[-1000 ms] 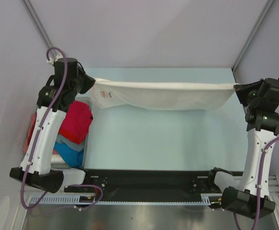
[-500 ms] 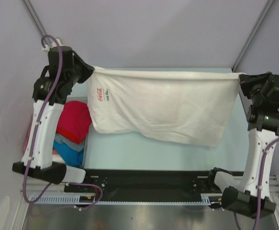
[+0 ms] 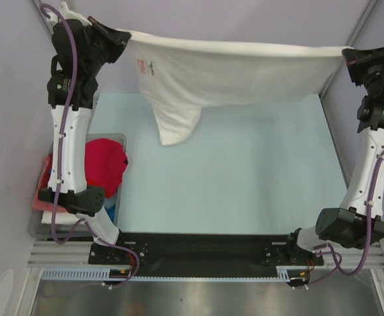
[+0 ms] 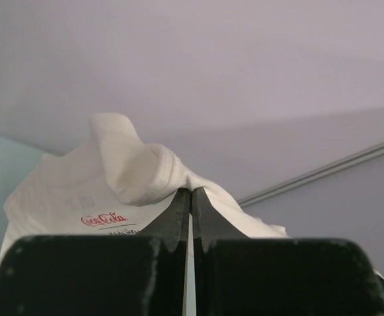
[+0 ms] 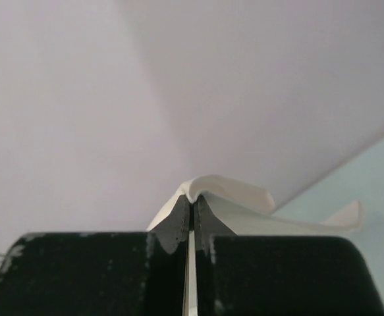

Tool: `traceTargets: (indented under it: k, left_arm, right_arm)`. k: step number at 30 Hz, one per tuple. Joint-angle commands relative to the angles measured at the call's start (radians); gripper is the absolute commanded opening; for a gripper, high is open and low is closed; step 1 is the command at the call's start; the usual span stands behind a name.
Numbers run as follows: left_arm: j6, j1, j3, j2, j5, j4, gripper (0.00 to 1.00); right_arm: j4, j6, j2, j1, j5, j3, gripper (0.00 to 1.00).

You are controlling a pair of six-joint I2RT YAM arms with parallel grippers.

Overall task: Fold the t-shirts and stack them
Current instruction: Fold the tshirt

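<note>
High above the pale blue table (image 3: 244, 191), the white cotton t-shirt with red script (image 3: 244, 69) hangs stretched between two pinches: left gripper (image 3: 127, 36) and right gripper (image 3: 344, 55) each clamp a corner. It looks like the spreading step, so next it needs lowering flat onto the table.

top external: we look down from above and behind the arm bases (image 3: 109, 252), wide on the table (image 3: 244, 184) | left wrist: we sight along the left gripper (image 4: 191, 192), close-up, facing the wall (image 4: 244, 66) | right wrist: same along the right gripper (image 5: 192, 201) | overlap: each wrist view shares one white t-shirt (image 3: 244, 72) corner with top external
</note>
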State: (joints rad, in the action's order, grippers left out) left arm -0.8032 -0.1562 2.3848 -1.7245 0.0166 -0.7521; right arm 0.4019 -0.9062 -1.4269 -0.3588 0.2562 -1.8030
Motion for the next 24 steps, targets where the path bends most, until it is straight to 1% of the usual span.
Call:
traceTargets:
  k: [1, 3, 4, 6, 7, 9, 10, 11, 12, 13, 14, 15, 16, 17, 18, 20, 21, 23, 24]
  left_arm:
    - [-0.044, 0.038, 0.045, -0.004, 0.063, 0.284, 0.0]
    - [-0.045, 0.047, 0.044, -0.026, 0.08, 0.341, 0.0]
    - [-0.03, 0.047, 0.025, -0.041, 0.094, 0.353, 0.0]
    - [-0.008, 0.047, -0.028, -0.044, 0.121, 0.403, 0.0]
    - [0.011, 0.047, -0.118, -0.029, 0.138, 0.418, 0.0]
    - [0.027, 0.046, -0.247, 0.005, 0.187, 0.46, 0.0]
    - [0.038, 0.046, -0.395, 0.028, 0.193, 0.465, 0.0]
    - [0.044, 0.038, -0.486, 0.107, 0.191, 0.476, 0.0]
    - [0.05, 0.032, -0.581, 0.153, 0.157, 0.493, 0.01]
    - [0.056, 0.02, -0.775, 0.261, 0.09, 0.523, 0.0]
    - [0.056, 0.014, -0.868, 0.311, 0.089, 0.531, 0.01]
    - [0.053, 0.009, -0.953, 0.356, 0.019, 0.533, 0.01]
    - [0.042, 0.006, -1.101, 0.403, -0.003, 0.521, 0.0]
    - [0.036, 0.003, -1.168, 0.443, -0.013, 0.51, 0.0]
    - [0.035, 0.001, -1.276, 0.523, -0.056, 0.495, 0.0]
    - [0.029, -0.011, -1.366, 0.587, -0.09, 0.427, 0.01]
    - [0.027, -0.017, -1.453, 0.655, -0.108, 0.419, 0.01]
    - [0.013, -0.028, -1.539, 0.712, -0.124, 0.405, 0.01]
    - [0.007, -0.031, -1.578, 0.733, -0.122, 0.402, 0.0]
  right_arm:
    - [-0.158, -0.051, -0.043, -0.035, 0.103, -0.061, 0.0]
    - [-0.176, -0.062, -0.088, -0.045, 0.155, -0.056, 0.0]
    - [-0.175, -0.065, -0.101, -0.045, 0.173, -0.03, 0.0]
    - [-0.228, -0.086, -0.113, -0.046, 0.233, 0.048, 0.0]
    - [-0.253, -0.094, -0.109, -0.046, 0.242, 0.153, 0.0]
    - [-0.322, -0.102, -0.093, -0.046, 0.258, 0.259, 0.0]
    - [-0.34, -0.103, -0.072, -0.046, 0.259, 0.321, 0.0]
    - [-0.362, -0.1, -0.06, -0.046, 0.255, 0.421, 0.0]
    - [-0.37, -0.094, -0.047, -0.048, 0.25, 0.477, 0.0]
    - [-0.383, -0.079, -0.024, -0.048, 0.244, 0.57, 0.0]
    - [-0.382, -0.071, -0.009, -0.048, 0.244, 0.621, 0.0]
    - [-0.385, -0.065, 0.006, -0.049, 0.235, 0.67, 0.0]
    - [-0.391, -0.059, 0.022, -0.054, 0.235, 0.713, 0.0]
    - [-0.391, -0.043, 0.058, -0.058, 0.232, 0.767, 0.0]
    - [-0.391, -0.036, 0.078, -0.065, 0.221, 0.854, 0.0]
    - [-0.384, -0.008, 0.152, -0.089, 0.198, 0.941, 0.0]
    - [-0.376, 0.006, 0.181, -0.097, 0.192, 1.014, 0.0]
    - [-0.345, 0.044, 0.235, -0.114, 0.177, 1.074, 0.0]
    - [-0.327, 0.055, 0.293, -0.117, 0.155, 1.105, 0.0]
